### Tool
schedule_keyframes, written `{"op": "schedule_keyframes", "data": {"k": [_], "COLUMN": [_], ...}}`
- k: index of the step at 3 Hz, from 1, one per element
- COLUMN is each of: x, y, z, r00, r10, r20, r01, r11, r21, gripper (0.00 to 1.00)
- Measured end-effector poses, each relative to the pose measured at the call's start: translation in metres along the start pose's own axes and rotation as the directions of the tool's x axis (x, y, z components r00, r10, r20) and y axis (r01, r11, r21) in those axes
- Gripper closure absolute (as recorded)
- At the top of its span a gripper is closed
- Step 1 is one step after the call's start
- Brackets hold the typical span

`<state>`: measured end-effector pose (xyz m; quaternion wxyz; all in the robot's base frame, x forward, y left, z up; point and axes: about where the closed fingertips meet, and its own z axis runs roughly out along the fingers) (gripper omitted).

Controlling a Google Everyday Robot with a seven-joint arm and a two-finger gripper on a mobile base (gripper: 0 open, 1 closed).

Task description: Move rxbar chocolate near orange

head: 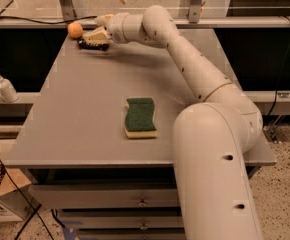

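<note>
Table [75, 109]: grey, flat-topped, with drawers below its front edge.
Arm [200, 79]: white, rising at the near right and stretching across the table to its far left corner.
Sponge [140, 117]: green face up, yellow underside, lying near the table's front, well apart from the other items.
Soap bottle [4, 88]: pale pump bottle on a ledge left of the table.
Gripper [94, 36]: at the far left corner, directly over the bar and touching it; it has opened and let go of the bar.
Rxbar chocolate [91, 46]: dark bar low at the tabletop under the gripper, near the orange.
Orange [75, 30]: at the table's far left edge, just beyond and left of the bar.
</note>
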<state>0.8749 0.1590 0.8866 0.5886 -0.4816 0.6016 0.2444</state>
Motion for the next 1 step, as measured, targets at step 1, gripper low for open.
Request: {"op": "schedule_keyframes", "data": {"k": [1], "x": [0.0003], "y": [0.0021], "z": [0.0026], "r00": [1.000], "r10": [0.001], "r20": [0.000], "r01": [-0.001], "r11": [1.0000], "r21": [-0.004], "gripper": [0.00]}}
